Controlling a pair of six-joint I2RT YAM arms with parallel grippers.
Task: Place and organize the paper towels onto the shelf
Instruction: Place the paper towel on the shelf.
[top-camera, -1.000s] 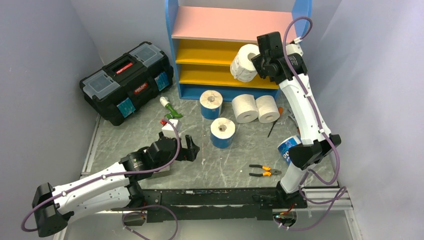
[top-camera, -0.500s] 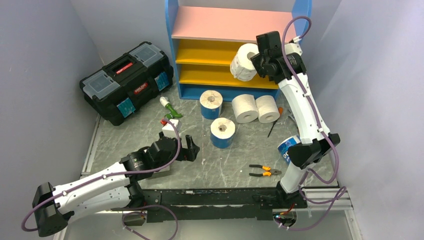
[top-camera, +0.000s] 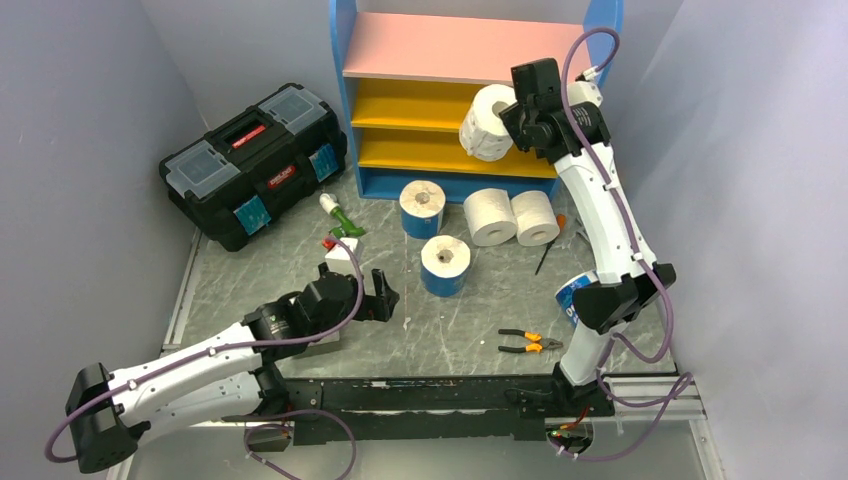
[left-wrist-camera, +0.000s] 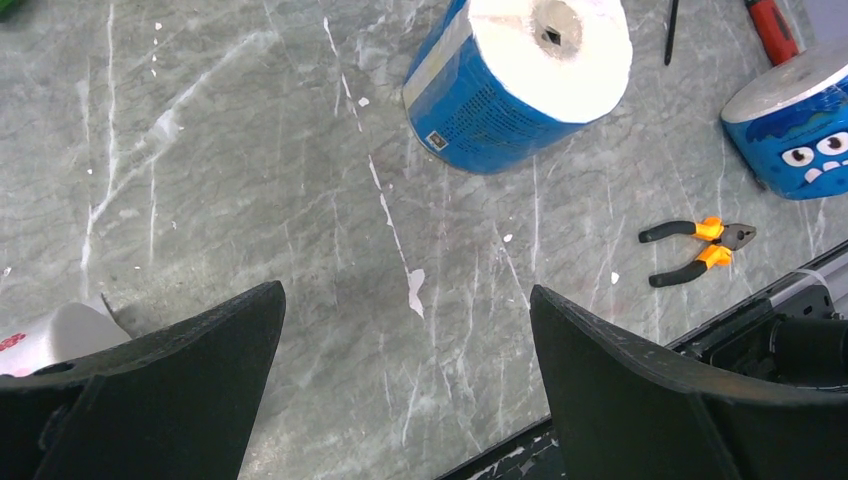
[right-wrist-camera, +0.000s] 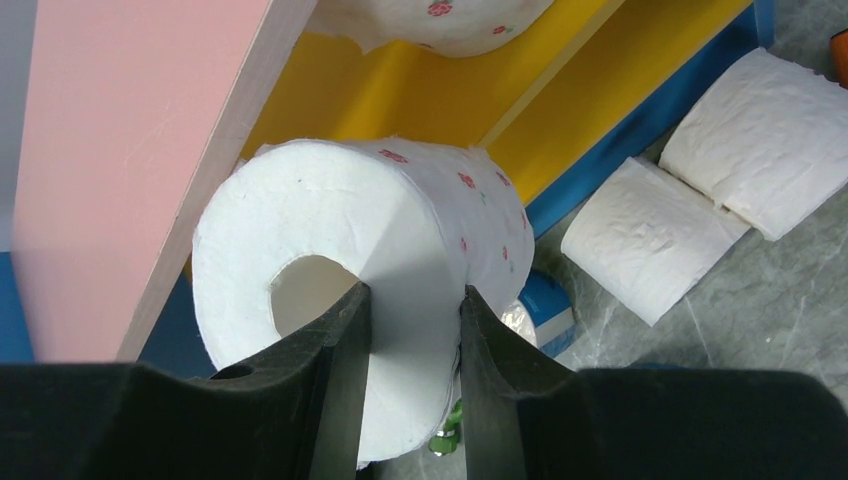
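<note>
A: Since the right tool (right-wrist-camera: 410, 330) is clamped tight on the dotted roll (right-wrist-camera: 400, 200), one finger at the core hole and the other on the outer wrap, where's that roll vs the shelf (top-camera: 455, 50)?
B: Raised, just in front of the shelf's yellow boards, right half, under its pink top board. Not set down yet. Contact with the shelf, can't tell.
A: Left tool (left-wrist-camera: 405, 300)?
B: Wide open, nothing in it. Low over the bench (left-wrist-camera: 250, 200), well in front of the shelf, near a blue roll (left-wrist-camera: 500, 110).
A: Tips for the placing?
B: Push it in deep so the whole roll sits on the board, beside the other dotted roll (right-wrist-camera: 440, 20) in there, not on top of it. Keep clear of the pink board's edge. Let go only once it's resting. It's soft paper and probably dents, so open slowly.
</note>
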